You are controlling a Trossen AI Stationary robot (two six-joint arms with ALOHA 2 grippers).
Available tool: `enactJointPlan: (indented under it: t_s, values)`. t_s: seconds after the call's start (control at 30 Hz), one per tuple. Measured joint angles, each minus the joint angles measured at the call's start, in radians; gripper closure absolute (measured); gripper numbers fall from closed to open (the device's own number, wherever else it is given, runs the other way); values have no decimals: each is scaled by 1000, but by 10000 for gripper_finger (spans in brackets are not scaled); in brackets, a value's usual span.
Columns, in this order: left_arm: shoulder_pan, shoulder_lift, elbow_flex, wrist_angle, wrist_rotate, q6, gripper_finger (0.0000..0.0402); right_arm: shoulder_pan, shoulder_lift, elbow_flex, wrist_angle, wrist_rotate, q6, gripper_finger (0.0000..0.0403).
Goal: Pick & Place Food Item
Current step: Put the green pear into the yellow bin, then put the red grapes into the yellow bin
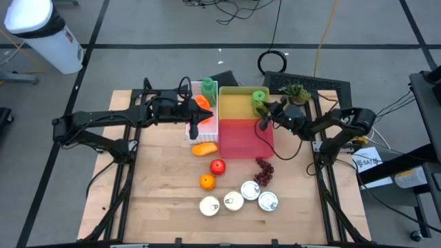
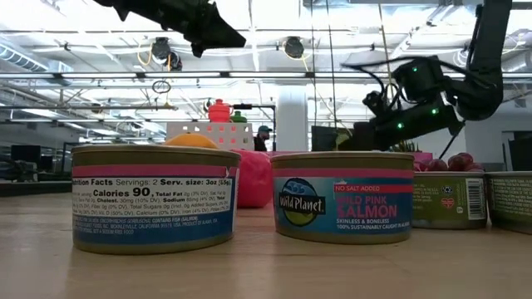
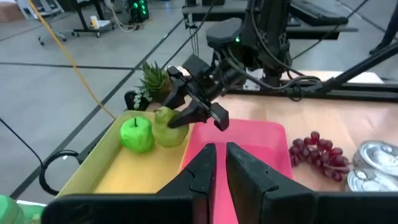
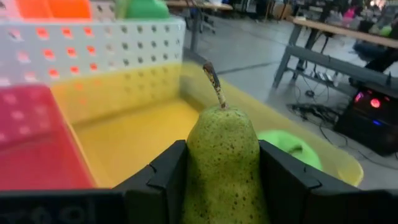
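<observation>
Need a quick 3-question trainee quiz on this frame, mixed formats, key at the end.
1. True or false: the right gripper holds a pear.
2. What lies in the yellow tray beside the pear? A) orange B) green apple C) grapes
3. Fill in: the left gripper is shut and holds ____.

Key: 1 true; 2 B; 3 nothing

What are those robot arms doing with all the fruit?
The right hand is holding a green pear over the yellow tray, next to a green apple already lying in it. The left hand is shut and empty, above the table near the white basket. Another apple, an orange, grapes and four cans wait on the table.
</observation>
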Motion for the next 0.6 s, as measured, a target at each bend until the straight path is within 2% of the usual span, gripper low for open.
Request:
enactJointPlan:
  t_s: [0.2, 0.23, 0.43, 0.6]
  values:
    - [-2, 0, 0, -13, 1, 3, 353, 0, 38, -1, 7, 0, -1, 250]
    - [-2, 0, 0, -15, 1, 3, 353, 0, 42, -1, 8, 1, 0, 239]
    - [-2, 0, 0, -33, 1, 3, 353, 0, 42, 0, 7, 1, 0, 117]
    - [-2, 0, 0, -40, 1, 3, 353, 0, 39, 0, 7, 1, 0, 75]
